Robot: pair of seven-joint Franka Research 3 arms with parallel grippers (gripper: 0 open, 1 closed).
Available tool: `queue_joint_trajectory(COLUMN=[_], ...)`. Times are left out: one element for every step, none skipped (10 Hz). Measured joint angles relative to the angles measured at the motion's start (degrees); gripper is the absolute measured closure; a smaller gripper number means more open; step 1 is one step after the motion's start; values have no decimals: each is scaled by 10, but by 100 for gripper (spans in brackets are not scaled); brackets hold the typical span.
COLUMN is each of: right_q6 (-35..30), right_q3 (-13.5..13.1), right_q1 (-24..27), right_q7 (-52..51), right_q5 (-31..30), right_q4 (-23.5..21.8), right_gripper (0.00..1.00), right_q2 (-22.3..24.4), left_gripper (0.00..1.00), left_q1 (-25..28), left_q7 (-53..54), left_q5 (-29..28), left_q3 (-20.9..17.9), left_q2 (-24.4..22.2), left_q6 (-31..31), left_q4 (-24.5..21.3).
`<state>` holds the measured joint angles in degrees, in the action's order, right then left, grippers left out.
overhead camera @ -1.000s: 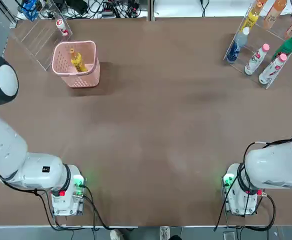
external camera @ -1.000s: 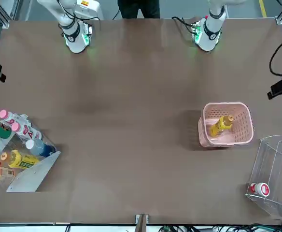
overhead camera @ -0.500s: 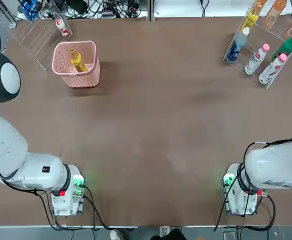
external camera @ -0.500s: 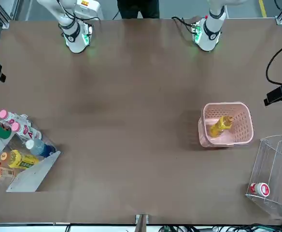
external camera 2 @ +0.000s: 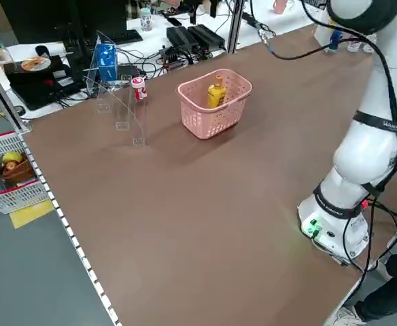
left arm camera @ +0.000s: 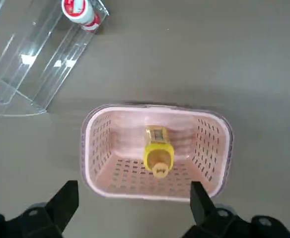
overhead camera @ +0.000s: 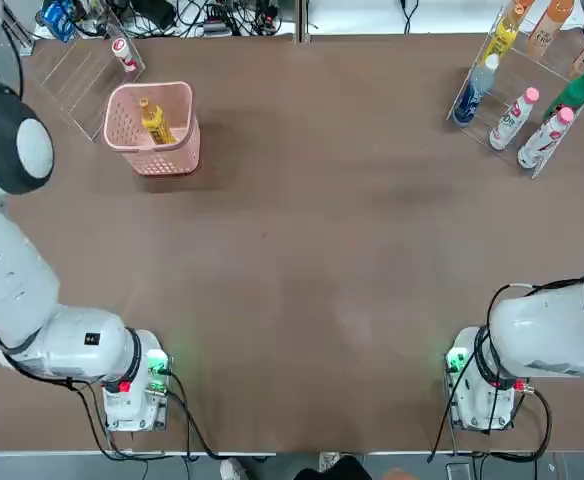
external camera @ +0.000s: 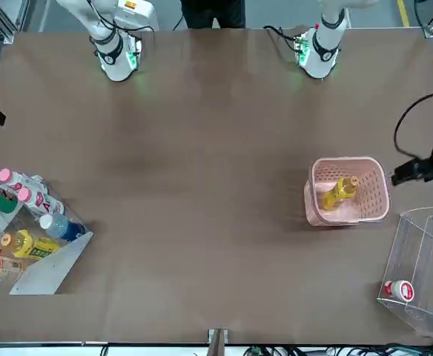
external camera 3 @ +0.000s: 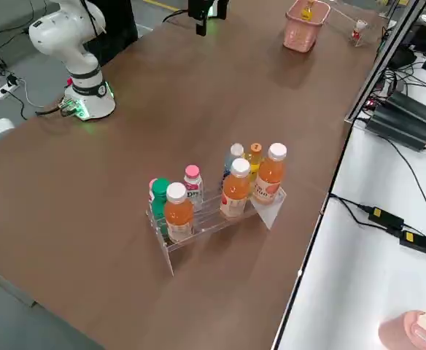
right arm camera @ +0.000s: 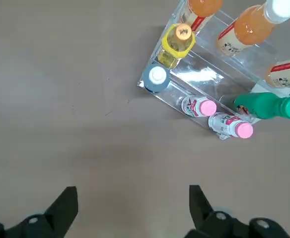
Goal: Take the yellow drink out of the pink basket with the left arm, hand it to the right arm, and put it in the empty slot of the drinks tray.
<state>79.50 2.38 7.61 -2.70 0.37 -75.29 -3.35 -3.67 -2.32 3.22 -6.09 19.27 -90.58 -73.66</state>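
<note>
The yellow drink (left arm camera: 158, 151) stands inside the pink basket (left arm camera: 212, 144), at the table's far left in the top view, where the drink (overhead camera: 155, 122) rests on the basket's (overhead camera: 187, 135) floor. My left gripper (left arm camera: 134, 208) hangs open above the basket's near rim, with nothing between its fingers. In the front view, the left gripper (external camera: 417, 169) sits just beside the basket (external camera: 379, 189). My right gripper (right arm camera: 132, 208) is open and empty over bare table, short of the clear drinks tray (right arm camera: 219, 84). The tray holds several bottles.
A clear acrylic stand (overhead camera: 72, 70) with a small red-and-white bottle (overhead camera: 122, 52) stands behind and left of the basket. The drinks tray (overhead camera: 532, 70) occupies the far right corner. Both arm bases sit at the near edge. Cables and gear lie beyond the far edge.
My left arm has swung toward the pink basket, bringing its gripper closer to the basket's side. The right arm, the drink and the basket have not moved.
</note>
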Motion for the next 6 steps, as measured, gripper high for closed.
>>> queue_joint_trajectory(right_q6=[0,0,0,0,0,0], right_q3=[0,0,0,0,0,0], right_q1=[0,0,1,2,2,2], right_q7=[0,0,0,0,0,0], right_q5=[0,0,0,0,0,0], right_q4=[0,0,0,0,0,0], right_gripper=[1,1,1,1,1,1], right_q2=[0,0,0,0,0,0], left_gripper=[0,0,0,0,0,0], left_q1=[0,0,0,0,0,0], left_q7=[-2,-9,-20,-30,-44,-56], left_q5=[0,0,0,0,0,0], left_q3=[2,7,12,16,19,24], left_q2=[9,14,15,16,16,16], left_q6=[-10,-18,-24,-30,-40,-54], left_q4=[0,-1,-4,-12,-24,-40])
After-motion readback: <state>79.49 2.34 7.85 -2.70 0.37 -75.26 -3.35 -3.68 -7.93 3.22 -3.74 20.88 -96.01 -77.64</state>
